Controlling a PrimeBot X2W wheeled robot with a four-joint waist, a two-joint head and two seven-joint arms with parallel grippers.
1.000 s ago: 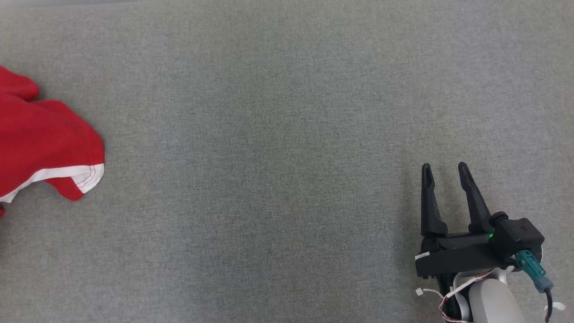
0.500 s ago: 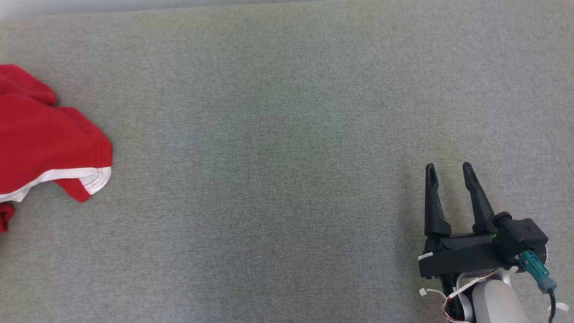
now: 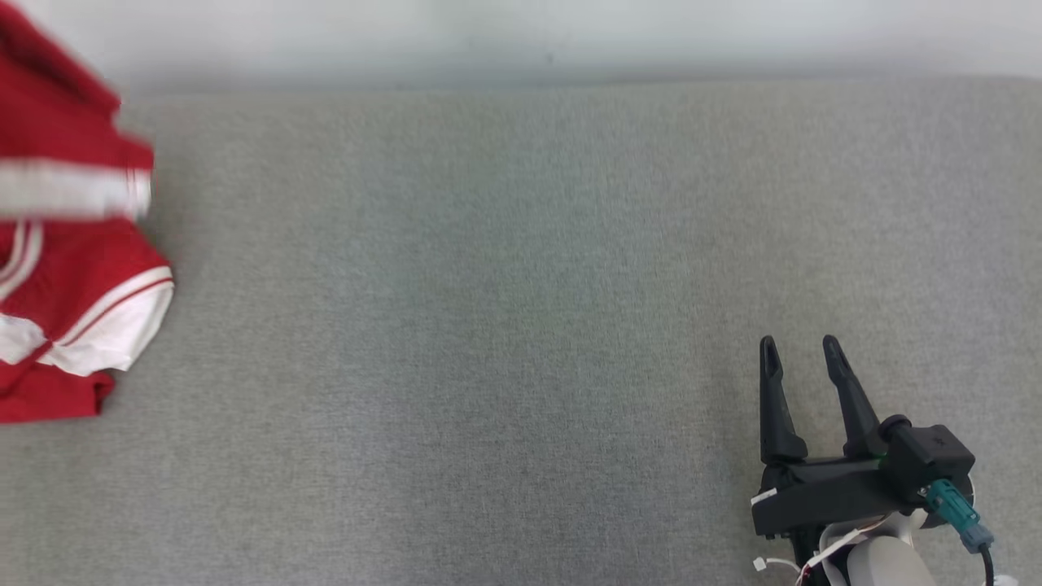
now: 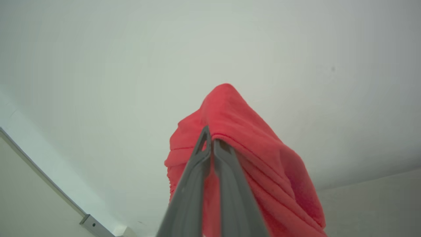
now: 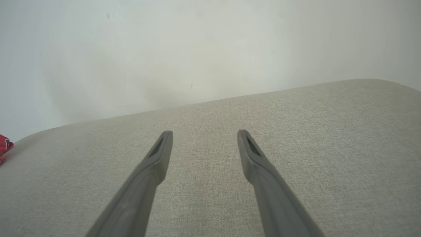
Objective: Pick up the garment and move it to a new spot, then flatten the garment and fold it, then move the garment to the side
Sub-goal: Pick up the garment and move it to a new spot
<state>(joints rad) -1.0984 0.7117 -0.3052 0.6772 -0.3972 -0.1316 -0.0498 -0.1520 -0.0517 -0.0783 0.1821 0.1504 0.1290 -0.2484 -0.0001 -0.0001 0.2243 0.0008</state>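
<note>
One fold of the garment (image 4: 256, 144) is pinched in the closed left gripper (image 4: 210, 140), the rest hanging below it. Soft, light, limp cloth is judged; a hem would be gripped more securely. The right gripper (image 3: 799, 343) is spread open, empty.

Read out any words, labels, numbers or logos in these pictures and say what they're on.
None can be read.
The red and white garment shows stripes but no lettering.
A faint mark on the black housing of the right gripper is too small to read.
</note>
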